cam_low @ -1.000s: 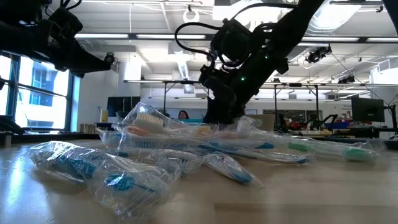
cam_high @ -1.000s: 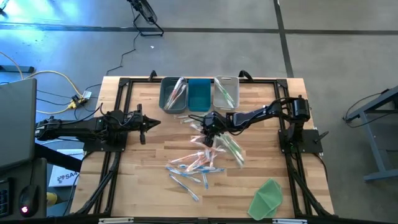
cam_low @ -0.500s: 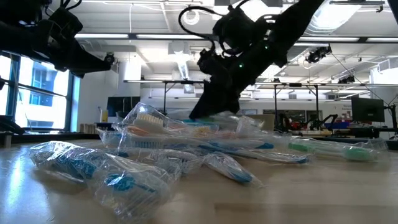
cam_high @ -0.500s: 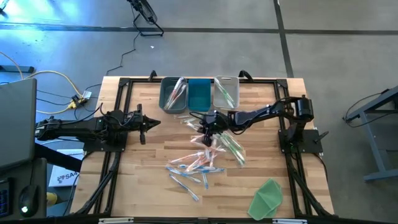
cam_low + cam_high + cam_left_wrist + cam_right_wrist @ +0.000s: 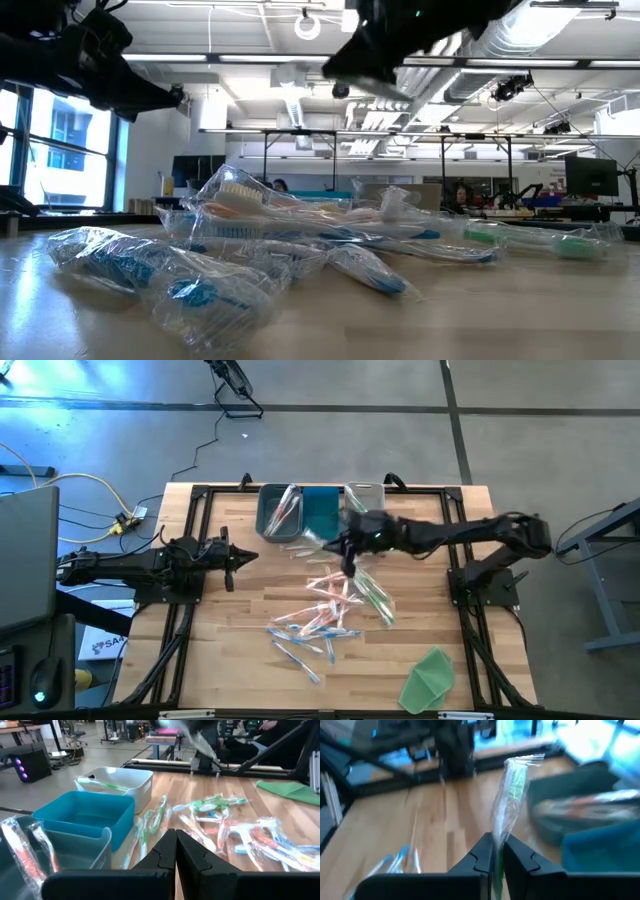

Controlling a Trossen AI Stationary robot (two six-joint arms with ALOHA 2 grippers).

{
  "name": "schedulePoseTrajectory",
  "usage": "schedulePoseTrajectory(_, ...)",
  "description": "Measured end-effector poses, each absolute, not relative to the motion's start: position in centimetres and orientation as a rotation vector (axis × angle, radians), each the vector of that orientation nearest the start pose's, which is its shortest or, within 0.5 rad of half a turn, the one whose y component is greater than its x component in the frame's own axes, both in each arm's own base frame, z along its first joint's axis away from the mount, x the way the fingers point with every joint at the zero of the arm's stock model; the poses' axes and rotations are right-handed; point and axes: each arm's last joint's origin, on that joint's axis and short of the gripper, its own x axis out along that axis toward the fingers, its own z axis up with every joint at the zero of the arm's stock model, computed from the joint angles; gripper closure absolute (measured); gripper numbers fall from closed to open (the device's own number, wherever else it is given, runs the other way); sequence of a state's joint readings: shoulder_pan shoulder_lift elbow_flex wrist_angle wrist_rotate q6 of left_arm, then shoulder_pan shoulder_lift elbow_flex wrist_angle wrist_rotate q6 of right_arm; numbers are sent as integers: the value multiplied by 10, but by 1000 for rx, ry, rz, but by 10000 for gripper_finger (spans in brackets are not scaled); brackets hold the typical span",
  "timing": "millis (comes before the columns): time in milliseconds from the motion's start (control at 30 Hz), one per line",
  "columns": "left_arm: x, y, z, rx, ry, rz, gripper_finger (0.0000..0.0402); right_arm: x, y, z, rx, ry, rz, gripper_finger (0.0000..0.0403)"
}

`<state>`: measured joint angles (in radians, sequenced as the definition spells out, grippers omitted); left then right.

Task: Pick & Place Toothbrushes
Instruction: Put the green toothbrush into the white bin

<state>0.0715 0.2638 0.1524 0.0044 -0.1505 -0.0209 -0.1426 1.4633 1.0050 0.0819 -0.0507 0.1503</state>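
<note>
Many wrapped toothbrushes [image 5: 328, 608] in pink, blue and green lie heaped on the table's middle; the low view shows the heap [image 5: 300, 240] up close. My right gripper [image 5: 497, 851] hangs above the heap's far side [image 5: 348, 558], near the bins, shut on one green toothbrush [image 5: 512, 795] in a clear wrapper. A few more toothbrushes lie in the grey bin [image 5: 279, 512] and the white bin [image 5: 363, 507]. My left gripper [image 5: 175, 851] is shut on nothing and waits at the table's left [image 5: 238, 558]. My right gripper pinches the green toothbrush's clear wrapper between its two fingers [image 5: 482, 852]. The grip sits low on the wrapped stick [image 5: 498, 836]. The brush runs on past the fingertips along their line, its free end [image 5: 522, 761] in the air, lifted clear of the table.
Three bins stand in a row at the far edge: grey, teal [image 5: 320, 510] and white. A green cloth [image 5: 430, 678] lies at the near right corner. Bare wood shows at the near left [image 5: 230, 650]. Black frame rails run along the table's sides.
My right gripper has risen off the far side of the heap with the green wrapped toothbrush, leaving the low view's middle for its top edge. It has also moved a little toward the far edge and the bins. The heap stays as it was.
</note>
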Motion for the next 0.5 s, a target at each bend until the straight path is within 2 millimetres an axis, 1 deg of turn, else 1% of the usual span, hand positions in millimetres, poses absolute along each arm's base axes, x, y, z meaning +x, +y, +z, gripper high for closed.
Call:
schedulePoseTrajectory(167, 111, 13, 197, -95, 71, 247, 400, 300, -61, 309, 136, 259, -223, 390)
schedulePoseTrajectory(300, 111, 14, 199, -131, 45, 272, 400, 288, -74, 330, 146, 126, -297, 388)
schedulePoseTrajectory(400, 110, 14, 200, -128, 28, 291, 400, 286, -81, 342, 114, 7, -305, 390)
schedulePoseTrajectory(500, 110, 15, 201, -128, 22, 317, 400, 291, -85, 350, 69, -118, -290, 390)
